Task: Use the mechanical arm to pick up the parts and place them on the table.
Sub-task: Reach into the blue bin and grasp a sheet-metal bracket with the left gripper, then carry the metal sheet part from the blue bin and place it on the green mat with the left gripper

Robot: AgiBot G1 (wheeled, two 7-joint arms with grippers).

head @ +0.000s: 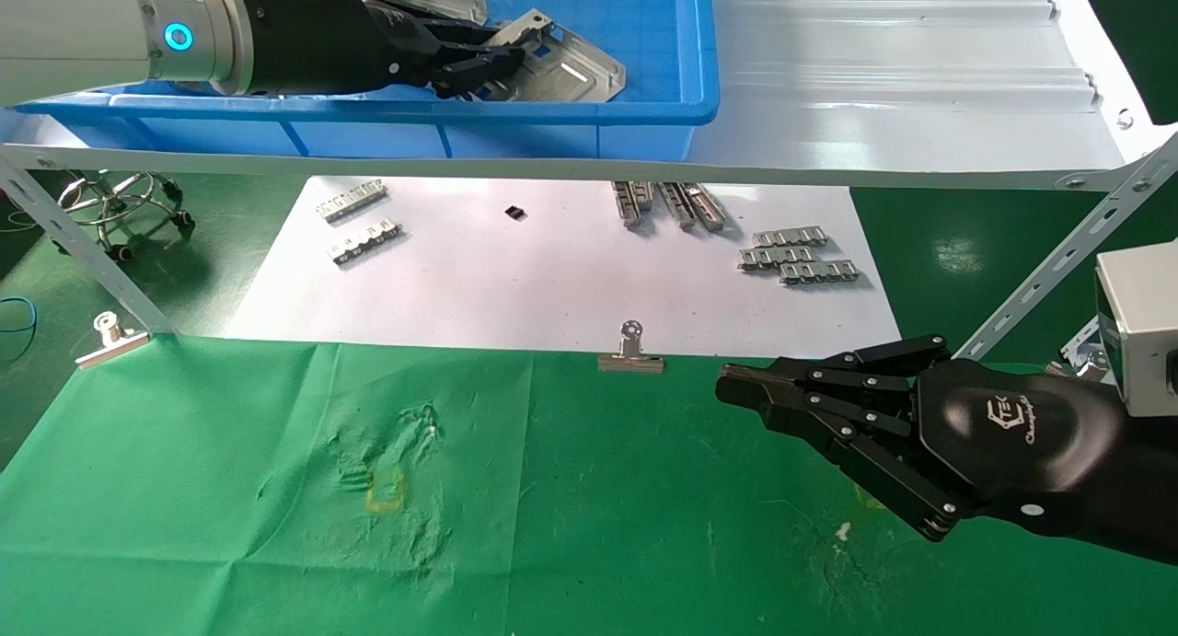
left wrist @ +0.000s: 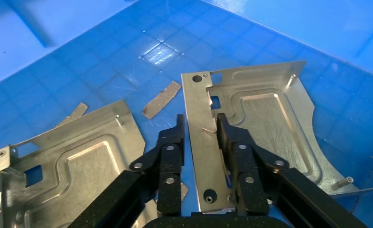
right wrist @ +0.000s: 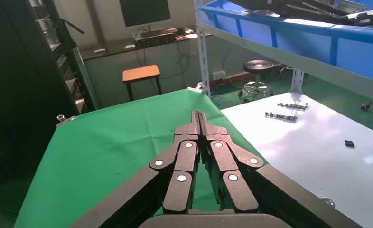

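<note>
Parts location: two silvery brackets lie in the blue bin [head: 644,111] on the white shelf [head: 902,84]; one part [left wrist: 260,123] sits directly under the left tool, the other part [left wrist: 75,161] just beside it.
Tabletop: green cloth [head: 276,526] lies well below the left tool and directly under the right tool.
White paper sheet [head: 552,277]: beyond the right tool's fingertips, under the shelf, carrying clip strips [head: 799,254].
Left tool [head: 479,61]: reached into the bin, fingers parted, with an upturned flange of the nearer part standing in the gap between them; whether the fingers press it cannot be told.
Right tool [head: 736,385]: well above the tabletop, fingers pressed together and empty, pointing toward the paper's edge.
Binder clip [head: 631,352]: on the paper's near edge, near the right tool's fingertips.
</note>
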